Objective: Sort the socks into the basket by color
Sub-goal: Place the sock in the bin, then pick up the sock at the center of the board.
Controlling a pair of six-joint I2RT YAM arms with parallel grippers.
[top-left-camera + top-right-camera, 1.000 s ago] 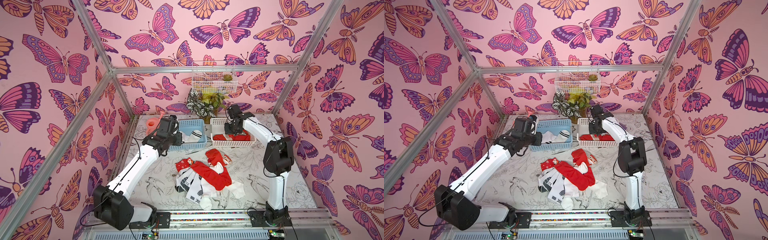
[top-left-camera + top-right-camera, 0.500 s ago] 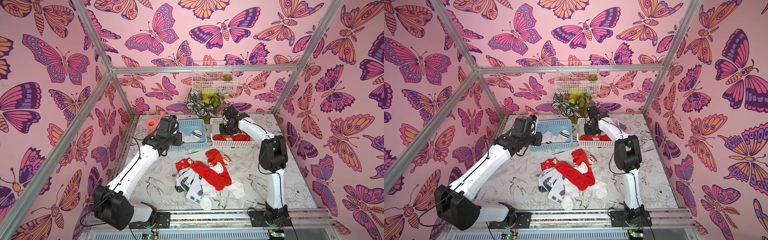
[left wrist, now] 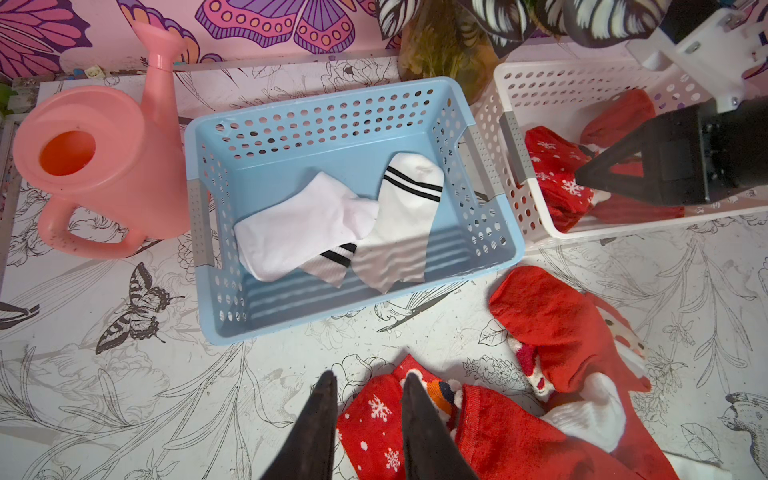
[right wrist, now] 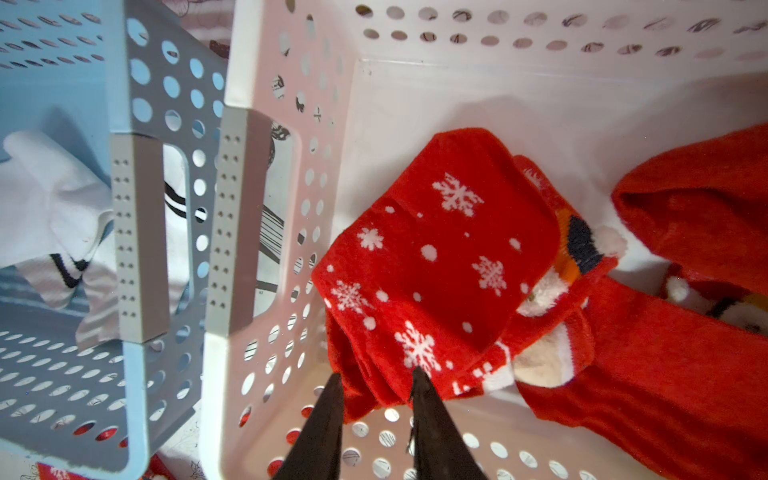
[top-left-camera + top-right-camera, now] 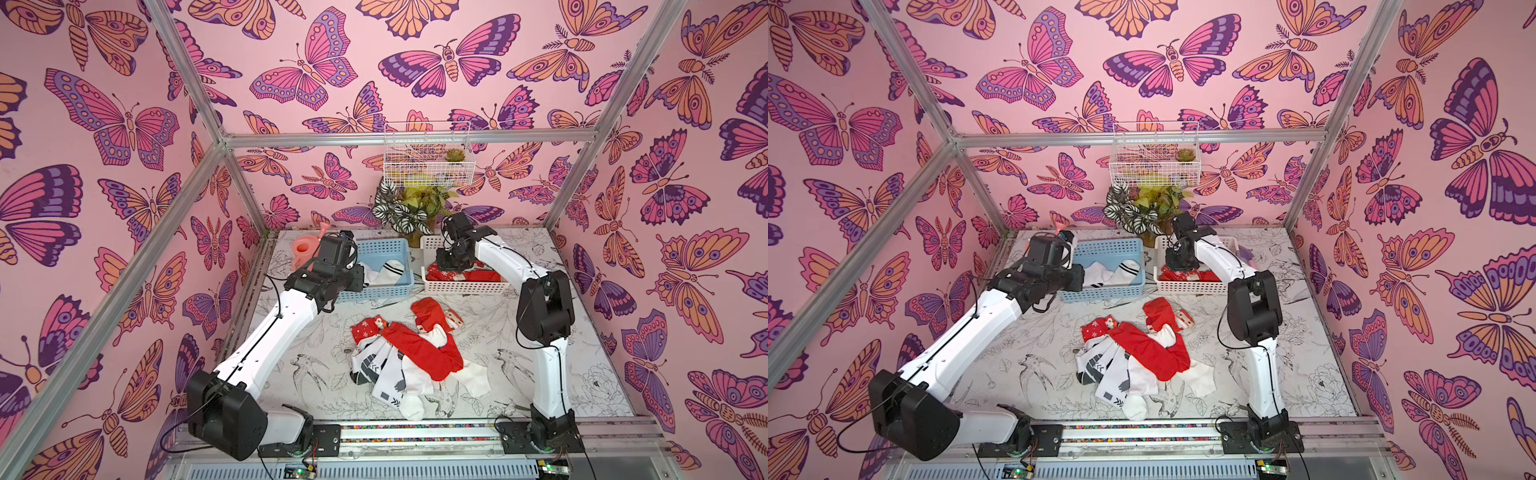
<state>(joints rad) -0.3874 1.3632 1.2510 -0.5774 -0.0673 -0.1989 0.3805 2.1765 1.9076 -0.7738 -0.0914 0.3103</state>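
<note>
in the left wrist view the left fingers point(image 3: 322, 415) stand apart and empty at lower centre, over a red snowflake sock point(image 3: 376, 419) on the surface point(image 3: 124, 395). two white socks point(image 3: 311, 224) lie in the blue basket point(image 3: 332, 104) higher in the frame. in a top view the mixed pile point(image 5: 411, 361) sits at centre. in the right wrist view the right fingers point(image 4: 326, 415) are parted, tips at the edge of a folded snowflake sock point(image 4: 449, 249) lying in the white basket point(image 4: 291, 104). since a second ago the right arm point(image 5: 507, 257) has swung leftward along that basket; the left arm point(image 5: 274, 332) has not moved.

The right gripper point(image 4: 376, 374) has swung along the white basket point(image 4: 249, 83) toward the blue basket point(image 4: 114, 62). Its jaws have parted over a snowflaked sock point(image 4: 436, 249).
</note>
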